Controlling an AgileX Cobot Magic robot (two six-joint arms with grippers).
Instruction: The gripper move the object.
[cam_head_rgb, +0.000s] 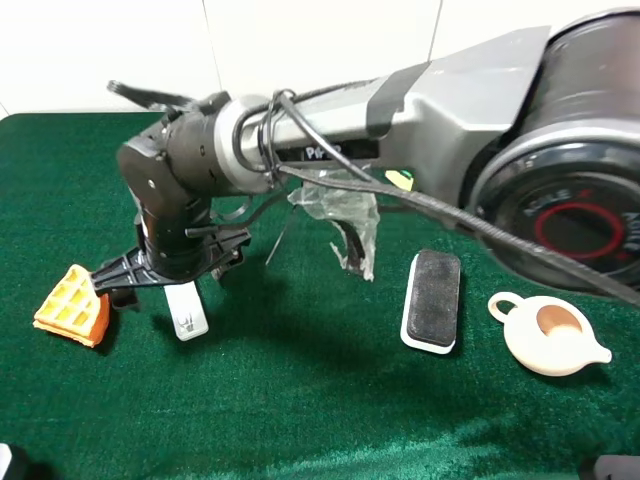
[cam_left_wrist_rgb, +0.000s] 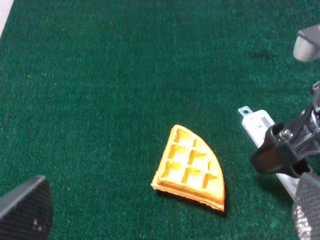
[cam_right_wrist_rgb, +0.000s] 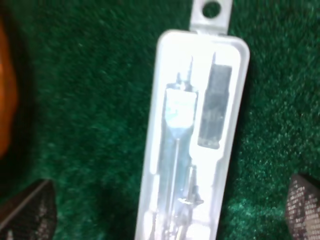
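Presently the object is seen lying flat on the bench near an orange waffle piece, straddled by the gripper with jaws released, so an off-centre closure could leave it pinched askew and flicked away.

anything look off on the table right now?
One thing: crumpled clear plastic hangs from the right arm, beside its loose black cable; it looks like stray wrapping. Waffle piece, eraser and beige jug look intact and settled.
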